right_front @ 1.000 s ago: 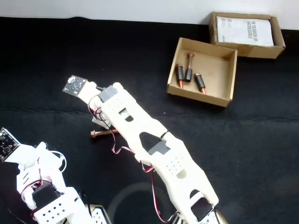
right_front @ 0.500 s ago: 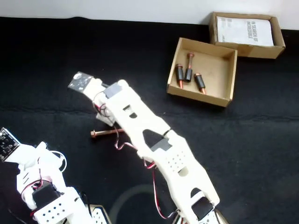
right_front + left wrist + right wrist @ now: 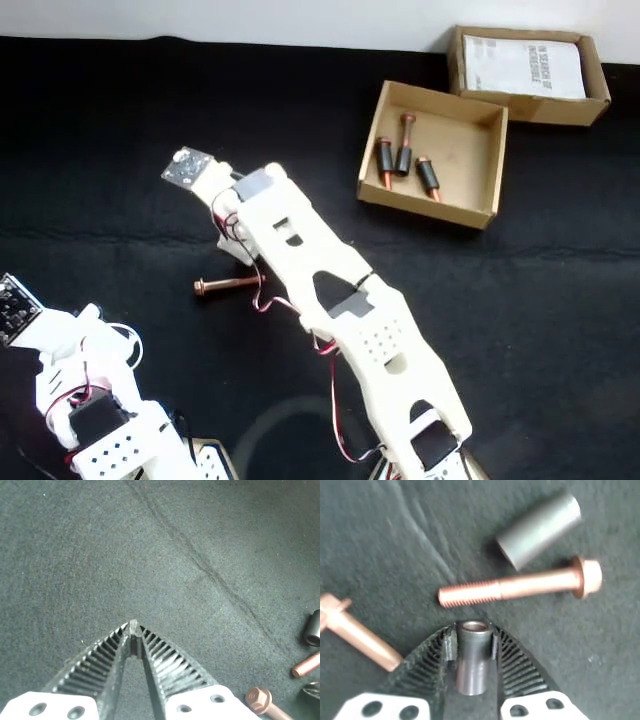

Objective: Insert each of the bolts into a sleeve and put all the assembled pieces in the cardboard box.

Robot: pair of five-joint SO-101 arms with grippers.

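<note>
Jaws of the left gripper (image 3: 132, 630) are pressed together above the black cloth (image 3: 75, 555). Its left arm (image 3: 90, 400) sits farthest left of the cardboard box (image 3: 468, 150), and nearer the front edge than the box. Near that gripper lie a bolt head (image 3: 259, 700), a bolt tip (image 3: 306, 665) and the end of a dark sleeve (image 3: 314, 627).

Closer to the box, a loose bolt (image 3: 225, 285) lies flat on the cloth, well to the box's left and nearer the front. The right arm (image 3: 340, 310) stretches over that bolt's threaded end, with its wrist left of the box. The right gripper (image 3: 472, 630) pinches a held sleeve (image 3: 471, 665) by its sides, open end pointing away from the wrist. Just past it a crosswise bolt (image 3: 520, 587) lies on the cloth, with a free sleeve (image 3: 540, 530) just beside it and another bolt (image 3: 355, 635) apart from both.

The cardboard box holds 3 assembled pieces (image 3: 404, 150), lying side by side toward its left wall. Just beside the box's far right corner stands a second box (image 3: 530, 105) holding a sheet of paper (image 3: 522, 65).
</note>
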